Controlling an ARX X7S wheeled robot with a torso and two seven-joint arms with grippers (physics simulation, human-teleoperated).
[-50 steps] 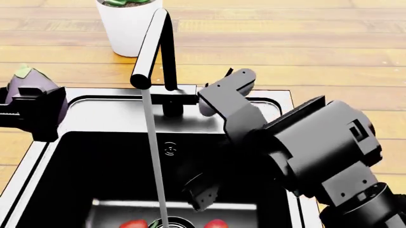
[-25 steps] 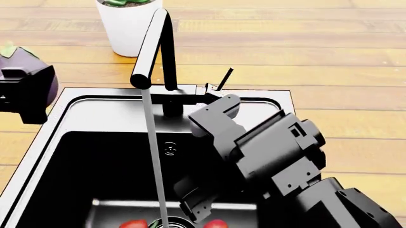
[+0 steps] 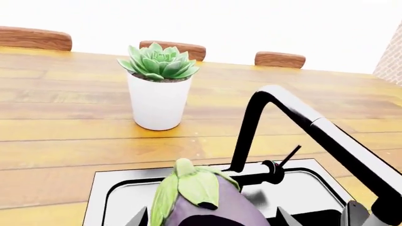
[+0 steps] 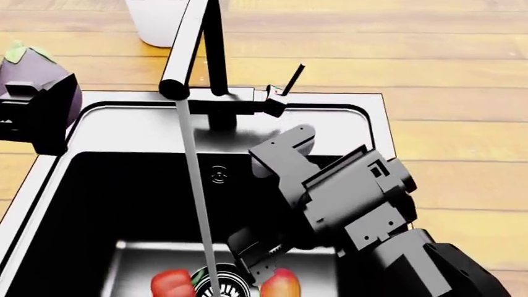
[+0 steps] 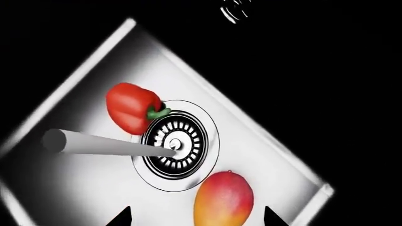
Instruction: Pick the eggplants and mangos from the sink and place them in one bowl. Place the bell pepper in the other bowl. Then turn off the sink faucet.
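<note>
Over the sink: eggplant held high, mango under the right tool

Above the left rim of the sink, the left tool grips the eggplant, its purple body pinched between the dark fingers and its green cap clear of them. Down inside the basin, the right tool hangs low near the floor, close by the drain. The mango lies on the steel floor just beside that tool's tips, and the bell pepper rests on the other side of the drain, its green stem toward the grate.

From the right wrist, the mango sits between the two dark fingertips, which stand wide apart and touch nothing; the bell pepper lies against the drain ring, and the water stream lands on the drain's centre. The head camera cuts these fruits at its lower edge.

From the left wrist, the eggplant fills the foreground, with the sink faucet and its thin lever beyond. A white pot with a succulent stands on the wooden desk behind, barely seen by the head camera
</note>
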